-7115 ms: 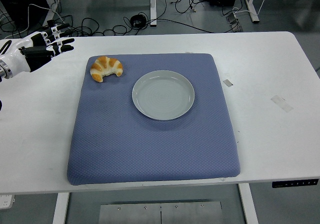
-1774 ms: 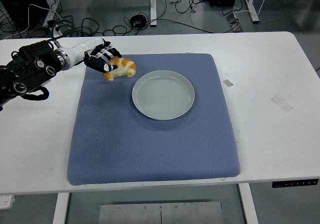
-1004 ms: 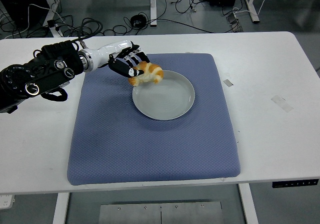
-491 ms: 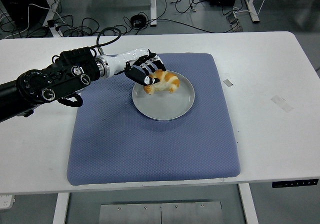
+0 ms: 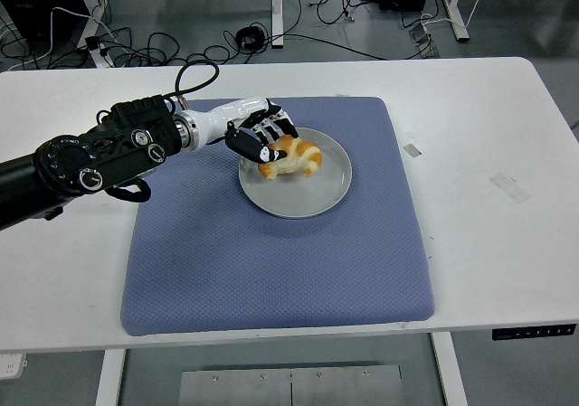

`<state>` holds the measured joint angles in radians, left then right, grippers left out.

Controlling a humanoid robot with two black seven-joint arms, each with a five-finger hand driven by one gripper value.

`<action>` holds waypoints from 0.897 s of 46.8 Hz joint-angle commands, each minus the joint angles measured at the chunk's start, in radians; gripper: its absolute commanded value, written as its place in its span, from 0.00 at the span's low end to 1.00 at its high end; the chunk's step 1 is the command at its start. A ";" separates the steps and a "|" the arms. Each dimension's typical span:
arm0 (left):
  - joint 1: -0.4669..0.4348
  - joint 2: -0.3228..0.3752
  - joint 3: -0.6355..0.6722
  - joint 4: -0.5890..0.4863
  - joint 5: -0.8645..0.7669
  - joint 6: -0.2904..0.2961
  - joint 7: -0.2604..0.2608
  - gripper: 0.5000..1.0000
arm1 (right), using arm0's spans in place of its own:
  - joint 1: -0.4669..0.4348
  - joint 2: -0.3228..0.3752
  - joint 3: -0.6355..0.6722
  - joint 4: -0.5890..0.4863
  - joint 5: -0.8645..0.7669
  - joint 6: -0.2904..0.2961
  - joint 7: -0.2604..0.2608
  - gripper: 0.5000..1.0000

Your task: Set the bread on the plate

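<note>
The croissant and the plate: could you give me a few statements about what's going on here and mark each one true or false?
1. The croissant is over the plate. True.
2. The left hand has its fingers around the croissant. True.
3. The plate sits on the bare white table. False: it rests on the blue mat, which lies on the table.
4. The right hand is helping hold the plate. False: no right hand is in view.
5. The plate is square. False: it is round.
</note>
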<state>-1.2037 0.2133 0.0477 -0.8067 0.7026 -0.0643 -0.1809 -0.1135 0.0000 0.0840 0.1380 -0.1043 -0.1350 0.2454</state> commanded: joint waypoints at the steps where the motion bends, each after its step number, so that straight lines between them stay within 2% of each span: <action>1: 0.004 0.000 0.000 0.000 0.000 0.000 0.000 0.23 | 0.000 0.000 0.000 0.000 0.000 0.000 0.000 1.00; 14: 0.013 0.000 0.000 0.000 0.000 0.000 0.001 0.27 | 0.000 0.000 0.000 0.000 0.000 0.000 0.000 1.00; 25: 0.015 0.001 0.000 0.000 0.000 0.000 0.001 0.46 | 0.000 0.000 0.000 0.000 0.000 0.000 0.000 1.00; 42: 0.015 0.003 0.000 0.000 -0.002 -0.002 0.001 0.51 | 0.000 0.000 0.000 0.000 0.000 0.000 0.000 1.00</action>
<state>-1.1884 0.2150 0.0477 -0.8070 0.7016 -0.0658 -0.1795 -0.1135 0.0000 0.0842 0.1380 -0.1043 -0.1350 0.2454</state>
